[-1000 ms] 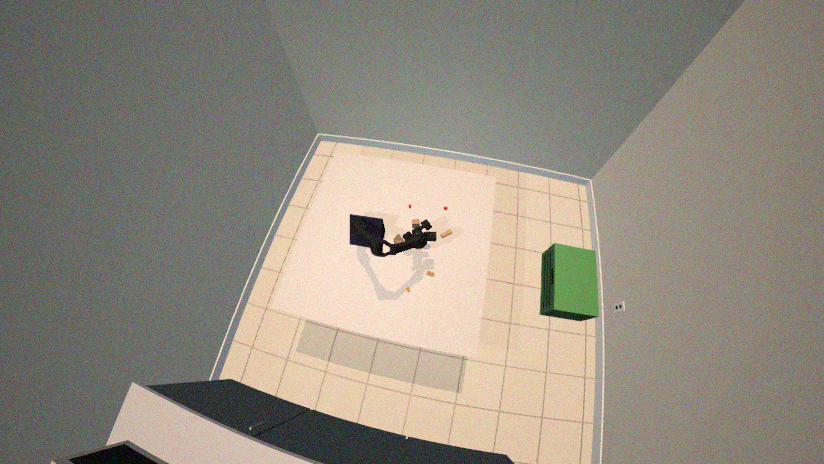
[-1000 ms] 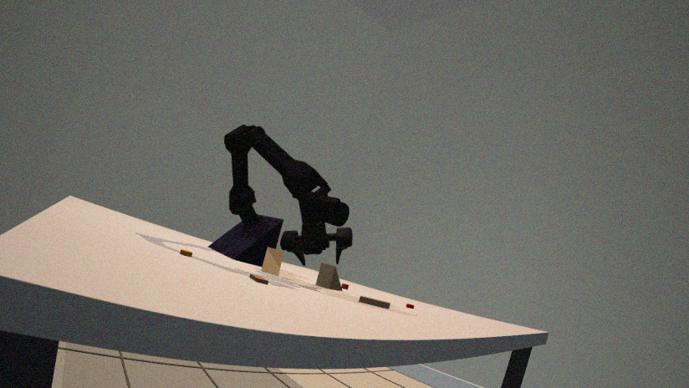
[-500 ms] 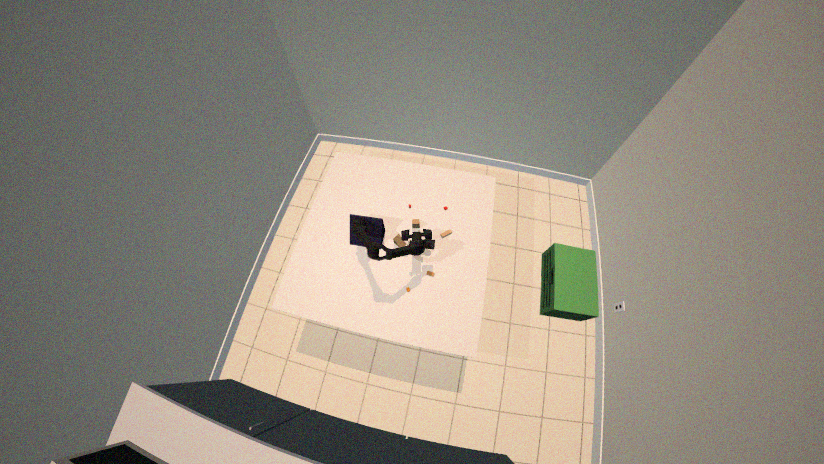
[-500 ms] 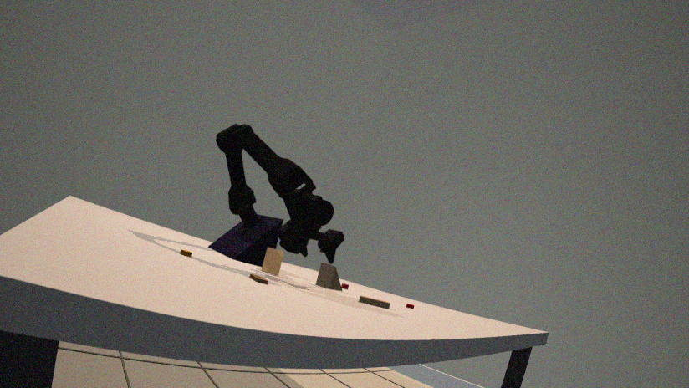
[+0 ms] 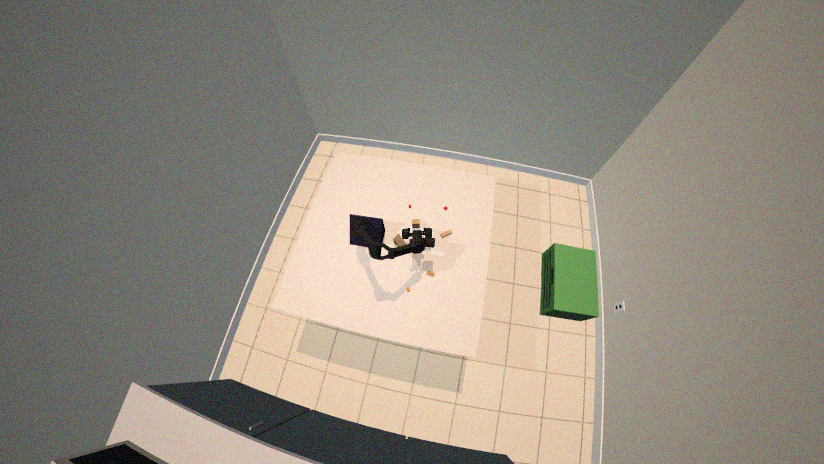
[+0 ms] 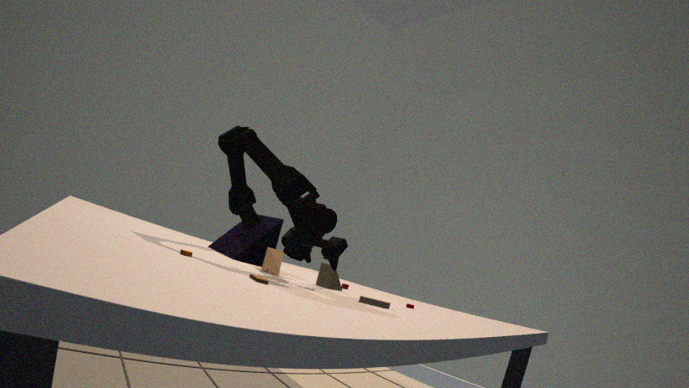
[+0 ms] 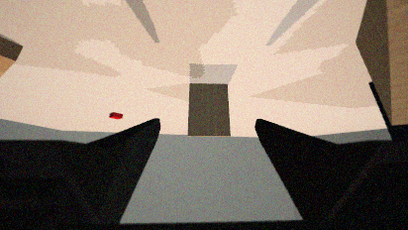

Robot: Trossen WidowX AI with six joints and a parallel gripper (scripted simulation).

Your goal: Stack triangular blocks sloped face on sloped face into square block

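One triangular block [image 5: 415,223] [image 6: 328,279] [image 7: 209,106] stands on the table, its dark face showing between and beyond my fingertips in the wrist view. The other triangular block [image 5: 399,240] [image 6: 272,261] [image 7: 398,64] stands apart from it, nearer the arm's base, and is cut off at the right of the wrist view. My gripper [image 5: 416,232] [image 6: 321,265] [image 7: 208,123] is wide open and empty, low beside the first block. One fingertip overlaps that block's top in the exterior view; whether they touch I cannot tell.
A flat plank [image 5: 446,233] [image 6: 375,302] [image 7: 7,52] and a smaller flat piece [image 5: 430,273] [image 6: 258,278] lie on the table. Two small red pieces lie beyond the first block, one red piece [image 5: 445,208] [image 6: 410,306] [image 7: 116,115] farther out. A small orange piece [image 5: 408,289] [image 6: 186,252] lies apart.
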